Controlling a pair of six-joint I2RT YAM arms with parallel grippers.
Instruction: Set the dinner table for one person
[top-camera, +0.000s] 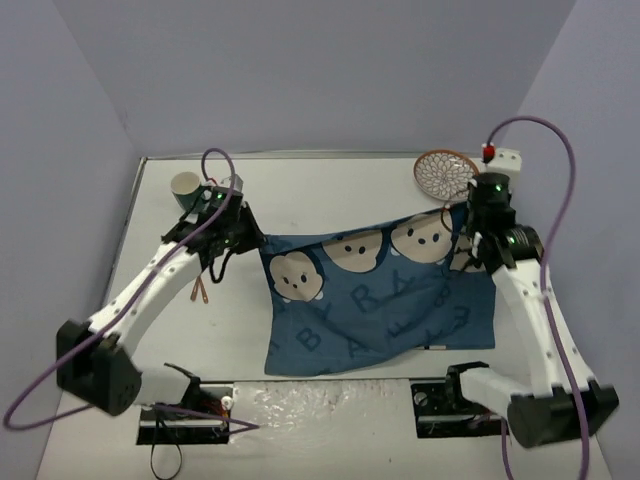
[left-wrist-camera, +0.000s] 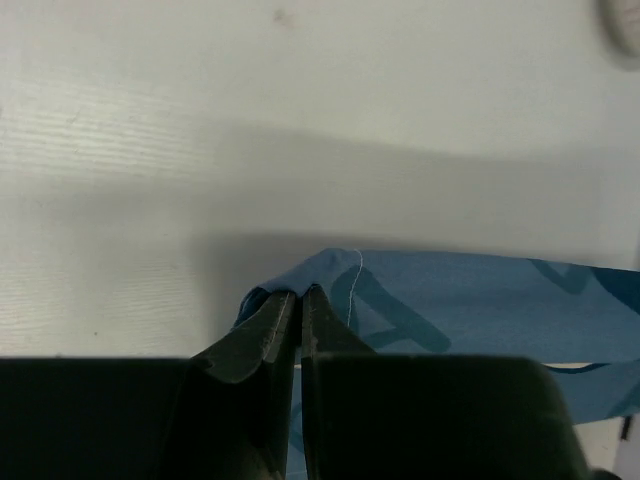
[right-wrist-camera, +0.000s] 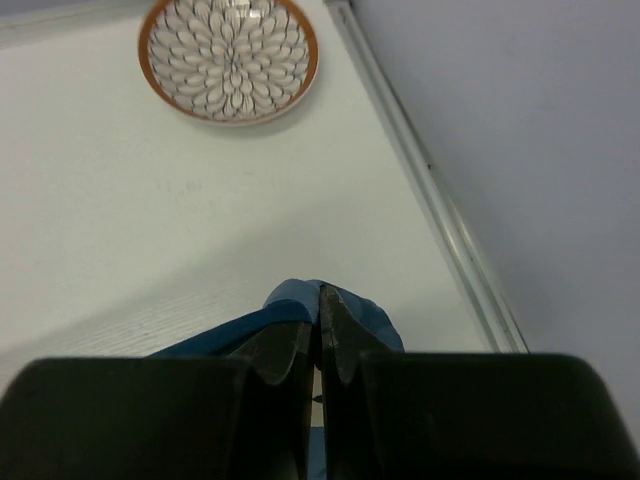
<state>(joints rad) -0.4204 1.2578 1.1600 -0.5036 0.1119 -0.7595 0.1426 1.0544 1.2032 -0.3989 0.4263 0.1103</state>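
Gripping blue mat (top-camera: 380, 300) | left fingers (left-wrist-camera: 295, 308) clamped on its corner | right fingers (right-wrist-camera: 318, 320) likewise | dinner table (top-camera: 330, 190) beneath both

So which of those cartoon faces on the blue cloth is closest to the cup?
The leftmost face, sitting lowest on the cloth and nearest the cup; the others lie further right, toward the plate.

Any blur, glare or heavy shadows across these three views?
Top external: even light, soft shadows, a glary patch at the table near edge. Left wrist: left hand dark and soft, broad shadow behind the blue cloth. Right wrist: plate sharp, right hand underexposed.
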